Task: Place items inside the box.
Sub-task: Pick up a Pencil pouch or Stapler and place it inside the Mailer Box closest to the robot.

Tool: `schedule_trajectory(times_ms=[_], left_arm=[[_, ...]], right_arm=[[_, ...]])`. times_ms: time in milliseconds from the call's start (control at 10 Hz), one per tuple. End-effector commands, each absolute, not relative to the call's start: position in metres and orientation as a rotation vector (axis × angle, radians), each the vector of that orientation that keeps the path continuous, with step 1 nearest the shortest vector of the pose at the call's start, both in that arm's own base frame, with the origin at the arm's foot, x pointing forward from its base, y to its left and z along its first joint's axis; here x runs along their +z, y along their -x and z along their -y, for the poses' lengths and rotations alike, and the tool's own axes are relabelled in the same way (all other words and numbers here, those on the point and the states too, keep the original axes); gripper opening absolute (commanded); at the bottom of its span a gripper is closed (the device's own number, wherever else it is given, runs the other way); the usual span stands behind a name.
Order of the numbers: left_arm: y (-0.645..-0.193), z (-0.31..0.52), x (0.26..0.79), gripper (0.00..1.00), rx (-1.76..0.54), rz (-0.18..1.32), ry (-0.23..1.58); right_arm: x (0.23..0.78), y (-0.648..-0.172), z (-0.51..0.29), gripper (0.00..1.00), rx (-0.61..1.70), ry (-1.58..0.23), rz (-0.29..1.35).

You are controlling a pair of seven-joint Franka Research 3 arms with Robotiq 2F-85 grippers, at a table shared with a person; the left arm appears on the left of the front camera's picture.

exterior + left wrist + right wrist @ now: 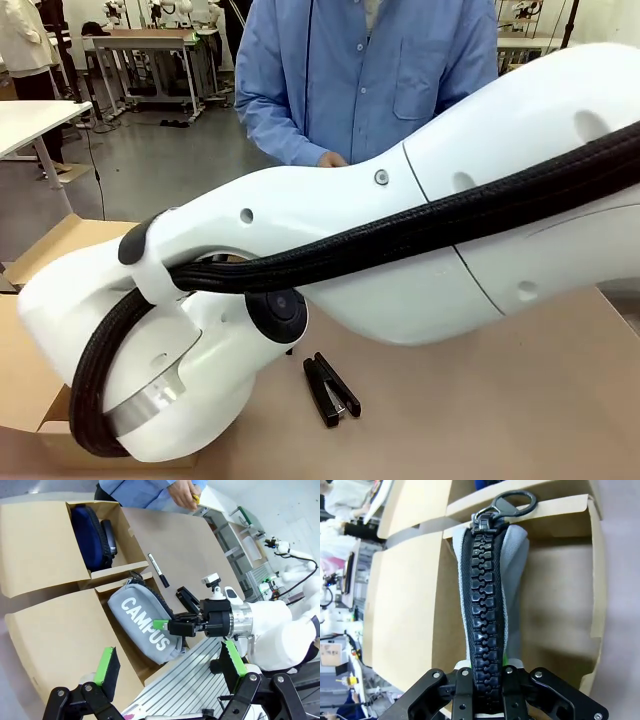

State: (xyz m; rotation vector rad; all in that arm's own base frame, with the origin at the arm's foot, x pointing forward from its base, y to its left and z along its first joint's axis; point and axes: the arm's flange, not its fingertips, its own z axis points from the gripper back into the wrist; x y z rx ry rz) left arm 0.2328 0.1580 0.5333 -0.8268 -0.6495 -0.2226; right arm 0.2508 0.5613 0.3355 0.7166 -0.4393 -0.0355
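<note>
Through the left wrist camera I am seeing two cardboard boxes sitting side by side at the left with their flaps spread. The navy pencil case is lying in the far one, with a black stapler tucked just beside it. The grey pencil case marked "CAMPUS" is leaning in the near box, zip edge uppermost. The right gripper is pinching that edge with its jaws closed tight on the zip. The right wrist camera is showing the zip running up from between the fingers to the ring pull. The left gripper is hanging above the boxes with its jaws spread wide, gripping nothing. Moving right, the marker pen and the second stapler are lying apart on the tabletop, just outside the boxes. At the far edge the person's hand is holding the yellow utility knife, mostly hidden in the grip. From the front, the right arm is stretching across toward the boxes.
</note>
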Motion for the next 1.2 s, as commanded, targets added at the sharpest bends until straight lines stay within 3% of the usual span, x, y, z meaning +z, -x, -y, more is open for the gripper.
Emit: schedule_trajectory(times_ms=[0,100,200,300,400,500,1100], left_arm=[[-0.232,-0.155,0.534,1.00,-0.241,0.665,0.836],[-0.232,-0.155,0.534,1.00,-0.241,0.665,0.836],[-0.232,-0.155,0.534,1.00,-0.241,0.665,0.836],[-0.232,-0.155,0.534,1.00,-0.241,0.665,0.836],[-0.232,-0.155,0.534,1.00,-0.241,0.665,0.836],[-0.232,-0.155,0.534,1.00,-0.241,0.665,0.836],[-0.232,-0.155,0.534,1.00,-0.241,0.665,0.836]], right_arm=[[0.389,-0.260,-0.604,0.08,-0.071,-0.636,0.511],[0.390,-0.260,-0.604,0.08,-0.071,-0.643,0.511],[0.390,-0.261,-0.603,0.18,-0.074,-0.647,0.509],[0.389,-0.261,-0.603,0.67,-0.071,-0.646,0.504],[0.389,-0.261,-0.602,0.78,-0.072,-0.645,0.505],[0.389,-0.261,-0.602,1.00,-0.073,-0.644,0.505],[0.393,-0.262,-0.593,1.00,-0.082,-0.658,0.505]])
